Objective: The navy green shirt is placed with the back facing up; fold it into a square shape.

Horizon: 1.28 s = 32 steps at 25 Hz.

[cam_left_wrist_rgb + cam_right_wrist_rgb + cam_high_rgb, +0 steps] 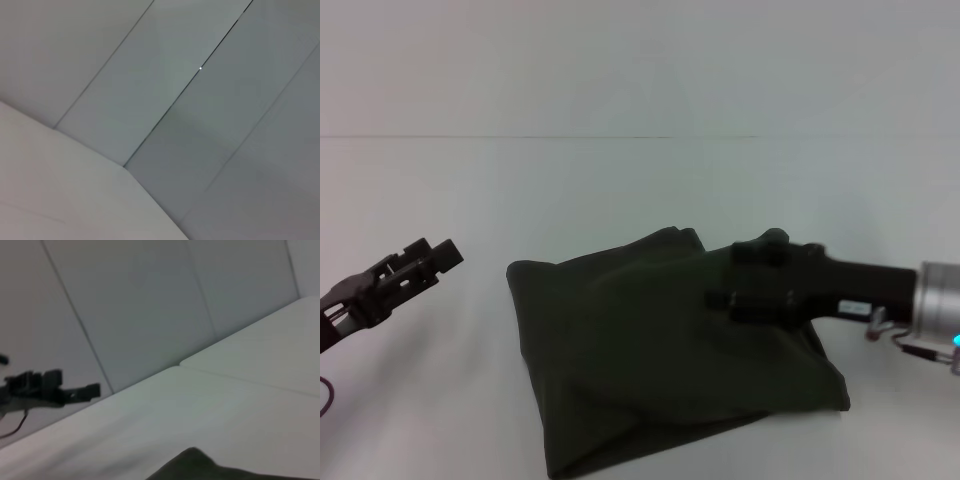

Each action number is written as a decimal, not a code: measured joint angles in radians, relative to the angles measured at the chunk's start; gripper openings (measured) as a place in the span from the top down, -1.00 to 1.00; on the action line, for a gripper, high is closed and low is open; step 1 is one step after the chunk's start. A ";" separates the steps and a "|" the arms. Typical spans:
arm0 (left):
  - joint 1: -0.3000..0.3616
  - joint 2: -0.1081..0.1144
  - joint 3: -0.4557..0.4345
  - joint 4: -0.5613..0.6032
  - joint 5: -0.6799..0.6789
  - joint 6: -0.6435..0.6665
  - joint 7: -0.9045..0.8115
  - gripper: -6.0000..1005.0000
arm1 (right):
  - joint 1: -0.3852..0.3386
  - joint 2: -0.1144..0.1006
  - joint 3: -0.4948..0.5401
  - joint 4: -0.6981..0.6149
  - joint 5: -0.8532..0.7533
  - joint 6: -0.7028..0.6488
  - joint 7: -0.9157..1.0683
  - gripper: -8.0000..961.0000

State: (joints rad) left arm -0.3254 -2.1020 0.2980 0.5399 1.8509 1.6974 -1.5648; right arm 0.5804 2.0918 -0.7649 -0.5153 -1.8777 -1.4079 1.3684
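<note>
shirt (650,350) folded, under R end effector (745,280)

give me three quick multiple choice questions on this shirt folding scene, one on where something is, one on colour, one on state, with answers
1. Where is the right gripper?
A. Over the navy green shirt
B. Off to the side, away from the shirt
C. Out of view

2. What colour does the shirt's visible side show?
A. Plain dark olive green
B. White with stripes
C. Bright red

3. What state is the shirt in?
A. Spread flat with sleeves out
B. Folded into a compact, roughly square bundle
C. Hanging off the table edge

Answers:
1. A: in the head view the right arm reaches in over the shirt's right part, while the left gripper is off to its left.
2. A: only plain dark green cloth shows.
3. B: layered edges show and no sleeves stick out.
</note>
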 joint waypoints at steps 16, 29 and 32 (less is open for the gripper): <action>-0.012 0.025 0.136 0.000 0.029 -0.043 -0.103 -0.86 | 0.188 0.016 -0.227 0.268 0.018 0.337 -0.234 -0.86; -0.096 0.034 0.282 0.008 0.041 -0.044 -0.130 -0.86 | 0.111 0.006 -0.233 0.221 0.099 0.257 -0.290 -0.86; -0.125 0.042 0.353 0.023 0.046 -0.051 -0.106 -0.86 | 0.067 0.005 -0.232 0.183 0.138 0.205 -0.323 -0.86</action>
State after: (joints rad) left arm -0.4505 -2.0597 0.6506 0.5633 1.8972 1.6462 -1.6705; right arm 0.6470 2.0966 -0.9971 -0.3320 -1.7394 -1.2031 1.0452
